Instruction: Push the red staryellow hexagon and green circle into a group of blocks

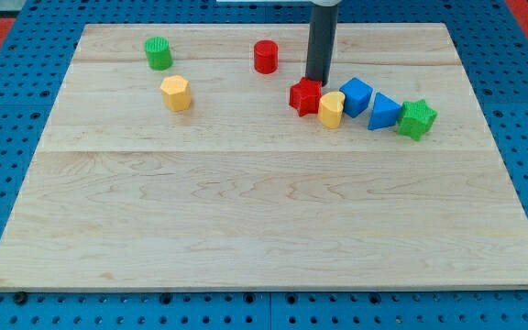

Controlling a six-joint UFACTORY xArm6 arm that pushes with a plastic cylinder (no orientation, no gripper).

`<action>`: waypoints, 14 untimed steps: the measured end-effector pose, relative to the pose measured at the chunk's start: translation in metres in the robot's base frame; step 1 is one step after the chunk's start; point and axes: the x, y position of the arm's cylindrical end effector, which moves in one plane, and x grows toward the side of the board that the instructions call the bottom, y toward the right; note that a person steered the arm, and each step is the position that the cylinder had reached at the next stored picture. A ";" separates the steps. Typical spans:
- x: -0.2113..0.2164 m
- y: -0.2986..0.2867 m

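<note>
The red star (305, 96) lies right of the board's centre, near the top. My tip (316, 82) stands just behind it, at its upper right edge, touching or nearly so. The yellow hexagon (176, 93) lies at the upper left. The green circle (159, 52) stands above and left of the hexagon, near the top edge. The star touches a yellow block (331, 109) on its right.
A red cylinder (265, 56) stands left of the rod. Right of the yellow block run a blue block (357, 95), a blue triangle (384, 112) and a green star (417, 118) in a row. The wooden board (264, 220) lies on a blue pegboard.
</note>
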 end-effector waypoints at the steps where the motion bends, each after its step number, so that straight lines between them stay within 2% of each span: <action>1: -0.007 -0.042; 3: 0.026 -0.041; 4: 0.028 0.016; 5: 0.028 0.038; 6: 0.028 0.033; 7: 0.032 -0.034; 8: 0.071 -0.125; 9: 0.065 -0.209; 10: 0.027 -0.211; 11: 0.024 -0.168; 13: 0.024 -0.012; 14: 0.024 0.013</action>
